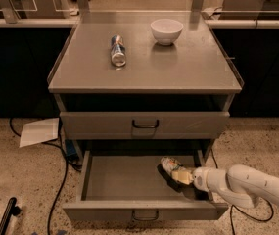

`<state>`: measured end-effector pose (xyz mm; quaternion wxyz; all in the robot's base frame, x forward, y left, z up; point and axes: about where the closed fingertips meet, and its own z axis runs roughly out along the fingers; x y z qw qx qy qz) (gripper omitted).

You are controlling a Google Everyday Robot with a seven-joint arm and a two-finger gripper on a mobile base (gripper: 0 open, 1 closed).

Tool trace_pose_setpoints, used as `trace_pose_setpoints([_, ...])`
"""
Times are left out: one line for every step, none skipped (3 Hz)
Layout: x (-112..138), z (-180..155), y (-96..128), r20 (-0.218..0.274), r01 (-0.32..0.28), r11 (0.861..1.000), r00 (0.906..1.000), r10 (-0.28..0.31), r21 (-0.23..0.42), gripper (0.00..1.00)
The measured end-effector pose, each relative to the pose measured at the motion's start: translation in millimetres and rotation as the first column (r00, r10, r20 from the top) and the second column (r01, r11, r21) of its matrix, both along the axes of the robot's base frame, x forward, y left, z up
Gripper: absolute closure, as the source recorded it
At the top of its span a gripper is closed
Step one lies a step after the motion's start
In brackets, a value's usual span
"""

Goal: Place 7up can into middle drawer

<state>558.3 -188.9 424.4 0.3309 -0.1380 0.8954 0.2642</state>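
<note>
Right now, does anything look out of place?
A slim can lies on its side on the cabinet top, and paper sits on the floor. The end effector holds the 7up can tilted inside the middle drawer.

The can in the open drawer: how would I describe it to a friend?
Find the grey metal cabinet; its lower drawer is open. At the drawer's right end, the white arm's pincer grips a short green-and-white can. The other can, slim and blue-silver, lies on top.

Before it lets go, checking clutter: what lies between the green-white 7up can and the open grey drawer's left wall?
Camera view: only bare middle drawer floor; the gripper, inside at right, holds the 7up can.
</note>
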Motion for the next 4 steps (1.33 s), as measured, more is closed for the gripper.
trace_pose_setpoints([0.0, 0.0, 0.0, 0.0, 0.0, 1.0, 1.0, 0.0, 0.0, 0.58])
trace_pose_setpoints([0.0, 0.0, 0.1, 0.0, 0.0, 1.0, 1.0, 0.0, 0.0, 0.34])
trace_pose_setpoints([0.0, 0.0, 0.1, 0.0, 0.0, 1.0, 1.0, 0.0, 0.0, 0.11])
trace_pose_setpoints([0.0, 0.0, 0.2, 0.0, 0.0, 1.0, 1.0, 0.0, 0.0, 0.0])
